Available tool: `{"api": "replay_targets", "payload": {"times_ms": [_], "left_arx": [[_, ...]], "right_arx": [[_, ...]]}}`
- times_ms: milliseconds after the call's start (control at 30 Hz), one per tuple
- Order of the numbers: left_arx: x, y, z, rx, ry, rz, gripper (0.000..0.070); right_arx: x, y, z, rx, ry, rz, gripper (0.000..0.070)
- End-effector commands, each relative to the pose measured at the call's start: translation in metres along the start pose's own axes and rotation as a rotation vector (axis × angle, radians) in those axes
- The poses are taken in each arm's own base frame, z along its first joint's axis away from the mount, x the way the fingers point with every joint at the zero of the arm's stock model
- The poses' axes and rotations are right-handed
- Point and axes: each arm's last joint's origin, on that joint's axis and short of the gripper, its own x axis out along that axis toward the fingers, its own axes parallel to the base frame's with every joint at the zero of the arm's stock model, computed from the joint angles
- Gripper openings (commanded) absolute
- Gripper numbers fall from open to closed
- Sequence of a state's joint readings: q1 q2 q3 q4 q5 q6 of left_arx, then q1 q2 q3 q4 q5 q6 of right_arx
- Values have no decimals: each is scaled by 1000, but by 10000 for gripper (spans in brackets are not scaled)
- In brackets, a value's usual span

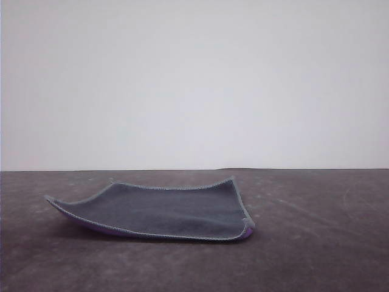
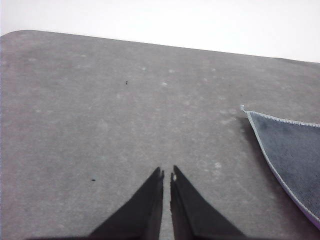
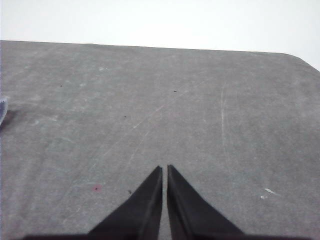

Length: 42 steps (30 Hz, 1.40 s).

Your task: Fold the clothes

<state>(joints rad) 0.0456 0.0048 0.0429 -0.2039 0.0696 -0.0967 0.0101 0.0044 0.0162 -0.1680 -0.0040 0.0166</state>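
The fold has not begun, by the look of it: the cloth point(image 1: 164, 210) lies spread and unfolded on the tabletop point(image 1: 316, 243), dark grey face up, with a sliver of purple showing under its near edge and near right corner. Its corners curl up a little off the surface.

The left pincer point(image 2: 167, 174) hangs above bare tabletop with its tips drawn nearly together and nothing between them. The cloth's nearest corner lies well apart from it, off toward the middle of the tabletop.

The right pincer point(image 3: 164, 169) is likewise clenched on nothing, above a scuffed bare stretch, and a scrap of the cloth's edge point(image 3: 2, 110) shows far off at the side.

The next move, I judge, calls for both pincers to part their tips, travel inward to the cloth's near corners, and get under the lifted edging to pinch it.
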Motion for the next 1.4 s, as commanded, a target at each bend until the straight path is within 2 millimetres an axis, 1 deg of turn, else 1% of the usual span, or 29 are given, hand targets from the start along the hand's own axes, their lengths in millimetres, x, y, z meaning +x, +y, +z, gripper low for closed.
{"api": "replay_targets", "payload": {"times_ms": [0,1367], "left_arx": [[2,1,-6,6,23,7,16],[2,1,-6,4,23,7,16]], "right_arx": [[0,0,0,14,-8,-3,11],[0,0,0,18,-9,-3,11]]}}
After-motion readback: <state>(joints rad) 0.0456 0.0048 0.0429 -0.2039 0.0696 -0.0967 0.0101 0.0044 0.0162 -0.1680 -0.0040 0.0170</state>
